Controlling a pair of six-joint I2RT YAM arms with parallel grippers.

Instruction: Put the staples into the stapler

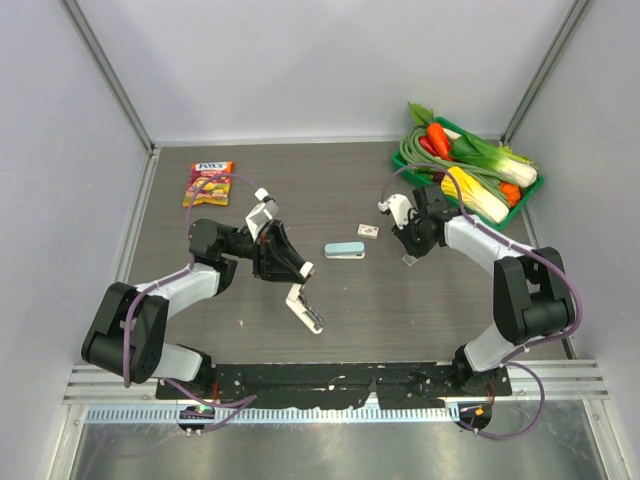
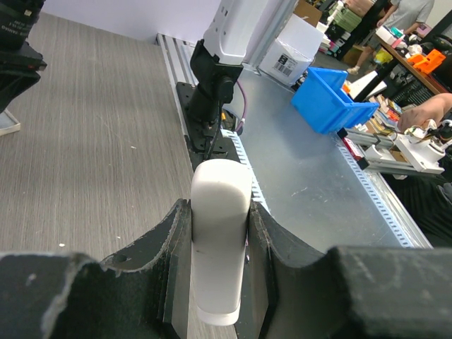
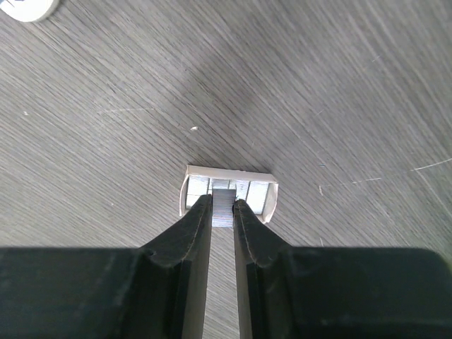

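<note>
Half staples (image 3: 224, 192) hidden between pinching right jaws; stapler (image 2: 220, 233) end only.

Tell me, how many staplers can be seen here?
2. One white stapler is clamped in the left gripper; one pale blue stapler lies on the table between the arms. No others show, though the arms could hide something.

The surface (image 1: 400, 310) is grey-brown with fine wood grain. The black left gripper (image 2: 219, 212) holds a plain white stapler (image 2: 221, 180); a second stapler (image 1: 344, 250) is pale blue. The black right gripper (image 3: 223, 208) pinches silvery staples (image 3: 224, 194) in a whitish tray (image 3: 229, 171). The basket (image 1: 528, 195) is green.
</note>
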